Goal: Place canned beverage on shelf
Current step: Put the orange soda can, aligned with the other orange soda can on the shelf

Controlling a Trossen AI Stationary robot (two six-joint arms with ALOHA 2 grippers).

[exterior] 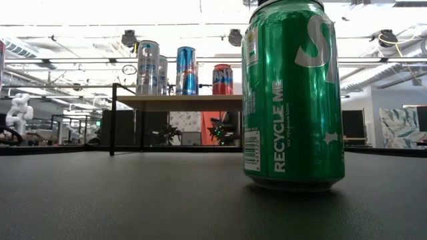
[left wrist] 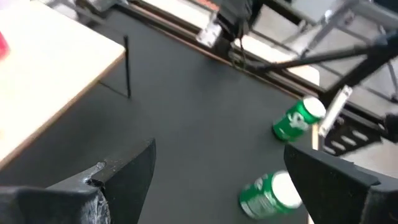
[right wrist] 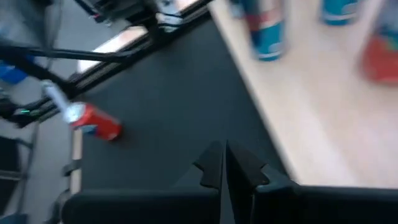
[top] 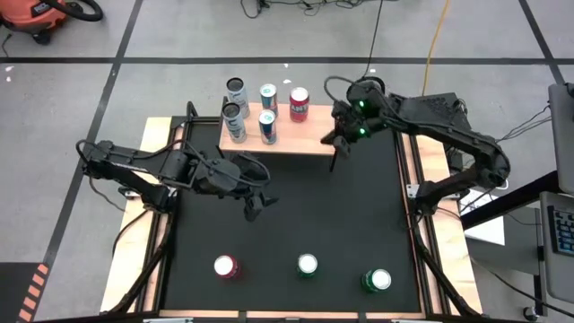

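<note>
- The left gripper (top: pixel 260 199) hangs over the black table mat (top: pixel 359 215), near the mat's centre and at about 6 o'clock from the shelf's left end. Its fingers stand wide apart with nothing between them; the left wrist view shows mat in the gap, with green cans further out.
- At about 6 o'clock from that gripper, near the front edge of the mat, stands a red can (top: pixel 225 266).
- The shelf (top: pixel 314 135), a light-wood board on thin black legs, sits at the 12 o'clock side of the mat.
- It carries five cans: two tall silver ones (top: pixel 235 121) at its left end, two blue-and-silver ones (top: pixel 267 126) beside them, and a red can (top: pixel 299 104) nearest the right end. The right end of the board is bare.
- A green can with a white top (top: pixel 308 265) stands at 6 o'clock on the mat, to the right of the front red can.
- The right gripper (top: pixel 339 136) hovers at the shelf's right end, roughly at 3 o'clock from the red can on the board. Its fingers are pressed together and hold nothing.
- A second green can (top: pixel 377 281) stands at about 5 o'clock on the mat. The first one fills the foreground of the low view (exterior: pixel 293 93).
</note>
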